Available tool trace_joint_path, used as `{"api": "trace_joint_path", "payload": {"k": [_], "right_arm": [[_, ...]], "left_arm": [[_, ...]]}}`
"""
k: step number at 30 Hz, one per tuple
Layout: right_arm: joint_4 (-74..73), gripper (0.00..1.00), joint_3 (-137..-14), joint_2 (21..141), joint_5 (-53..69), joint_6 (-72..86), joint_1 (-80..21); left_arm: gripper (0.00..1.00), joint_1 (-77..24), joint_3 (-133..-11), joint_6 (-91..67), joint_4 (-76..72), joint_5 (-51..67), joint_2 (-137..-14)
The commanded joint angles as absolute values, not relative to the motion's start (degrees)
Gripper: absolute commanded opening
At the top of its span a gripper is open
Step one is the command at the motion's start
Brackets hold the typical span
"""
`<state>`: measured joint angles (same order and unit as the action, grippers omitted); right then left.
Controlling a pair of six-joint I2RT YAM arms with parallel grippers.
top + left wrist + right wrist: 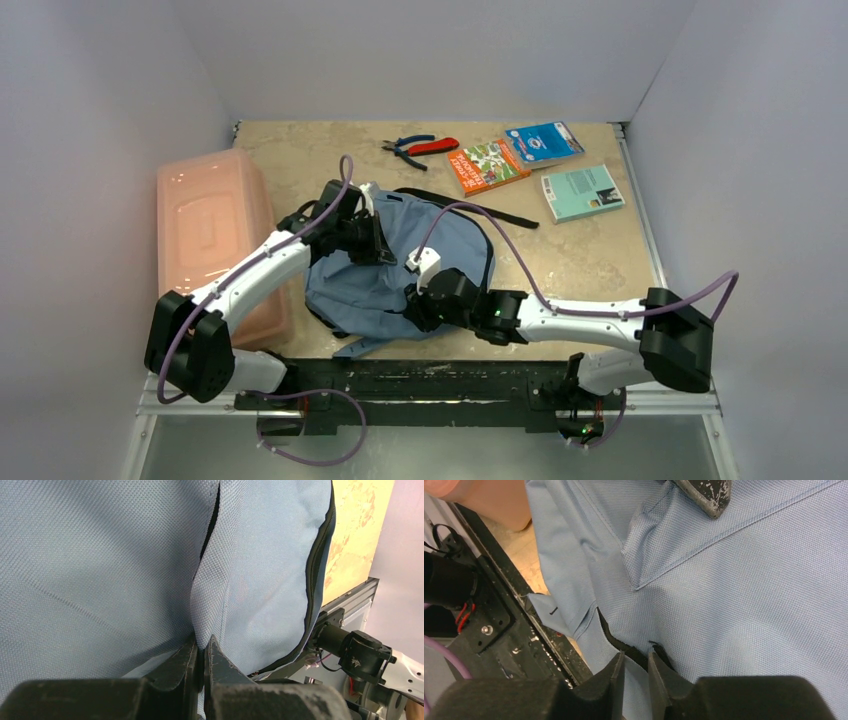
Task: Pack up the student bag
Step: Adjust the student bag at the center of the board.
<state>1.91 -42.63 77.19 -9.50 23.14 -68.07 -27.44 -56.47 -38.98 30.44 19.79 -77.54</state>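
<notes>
Arms [262, 265] low over student bag [355, 295]

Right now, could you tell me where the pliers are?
In the top view, the pliers lie far back on the table, just left of the orange book.

The student bag [445, 250] lies mid-worktop, slumped toward the near edge. The left gripper [372, 238] is near its middle, the right gripper [418, 303] down at its near side. The pink box [215, 225] runs along the left edge; pliers [420, 147] sit at the middle of the far edge and three books [487, 165] toward the far-right corner.
</notes>
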Motion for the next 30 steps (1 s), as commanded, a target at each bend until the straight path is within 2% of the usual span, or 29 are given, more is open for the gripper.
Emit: {"api": "trace_joint_path", "payload": {"k": [1, 2, 3, 8, 13, 15, 20, 26, 30], "right_arm": [[4.0, 0.20, -43.0, 74.1, -11.7, 23.9, -68.1], [5.2, 0.14, -42.6, 73.5, -11.6, 24.4, -68.1], [6.4, 0.02, -42.0, 72.9, -11.3, 25.0, -68.1], [11.2, 0.00, -39.0, 71.2, -9.5, 27.0, -68.1], [12.0, 0.00, -36.7, 70.7, -7.4, 28.6, -68.2], [9.4, 0.00, -36.4, 70.4, -8.3, 28.6, -68.1], [4.5, 0.00, -34.0, 67.4, -7.9, 29.1, -68.1], [11.8, 0.00, -27.2, 66.6, -4.3, 28.6, -68.1], [17.5, 0.00, -24.6, 69.5, -2.2, 29.3, -68.2]], "left_arm": [[0.00, -27.1, -56.6, -39.9, 26.7, 22.1, -75.0], [0.00, -27.1, -56.4, -39.7, 26.7, 22.0, -75.1], [0.00, -27.1, -56.1, -39.6, 26.6, 22.0, -75.2], [0.01, -27.1, -54.8, -37.1, 27.2, 22.7, -76.0], [0.53, -27.1, -50.0, -37.0, 28.5, 21.1, -70.6], [0.63, -27.1, -48.3, -37.5, 30.6, 20.7, -67.1], [0.65, -27.2, -42.7, -45.8, 33.1, 26.3, -59.0], [0.63, -28.5, -29.2, -72.7, 19.7, 36.4, -57.4], [0.70, -29.8, -28.1, -82.1, 19.3, 35.2, -57.0]]}}
